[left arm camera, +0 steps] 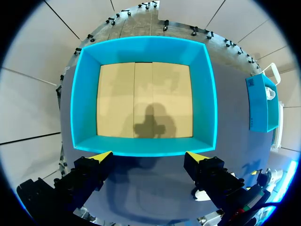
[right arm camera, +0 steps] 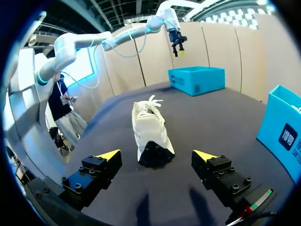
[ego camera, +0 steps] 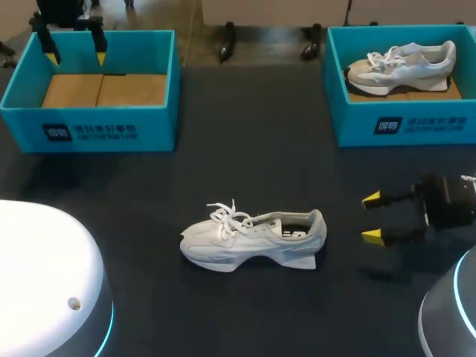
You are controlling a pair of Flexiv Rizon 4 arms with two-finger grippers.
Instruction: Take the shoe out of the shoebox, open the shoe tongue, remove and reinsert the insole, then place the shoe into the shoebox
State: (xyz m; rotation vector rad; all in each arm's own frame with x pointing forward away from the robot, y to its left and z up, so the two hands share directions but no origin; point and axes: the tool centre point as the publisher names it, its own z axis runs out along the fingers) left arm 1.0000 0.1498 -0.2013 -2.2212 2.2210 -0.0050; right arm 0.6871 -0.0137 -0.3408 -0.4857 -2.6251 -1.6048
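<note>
**Shoe on the table, both grippers open and empty**

I see the white shoe (ego camera: pixel 253 239) standing on its sole on the dark table (ego camera: pixel 245 149), out in the open and well apart from both boxes. Its toe points toward my left side and its heel toward my right. The laces lie loose over the tongue, and a dark insole shows in the opening.

My right gripper (ego camera: pixel 372 218) hangs near the heel, level with it and not touching. Its fingers are spread wide with nothing between them. In the right wrist view the shoe lies straight ahead of the fingers, heel first.

My left gripper (ego camera: pixel 75 56) hangs high over the left box (ego camera: pixel 89 130), fingers also wide apart and holding nothing. The left wrist view looks straight down into this box and shows only its brown cardboard floor (left arm camera: pixel 143 99) with the gripper's shadow on it.

At the far right stands the right box (ego camera: pixel 405 123), the same blue, with a second shoe (ego camera: pixel 401 65) lying inside, toe to my left.
</note>
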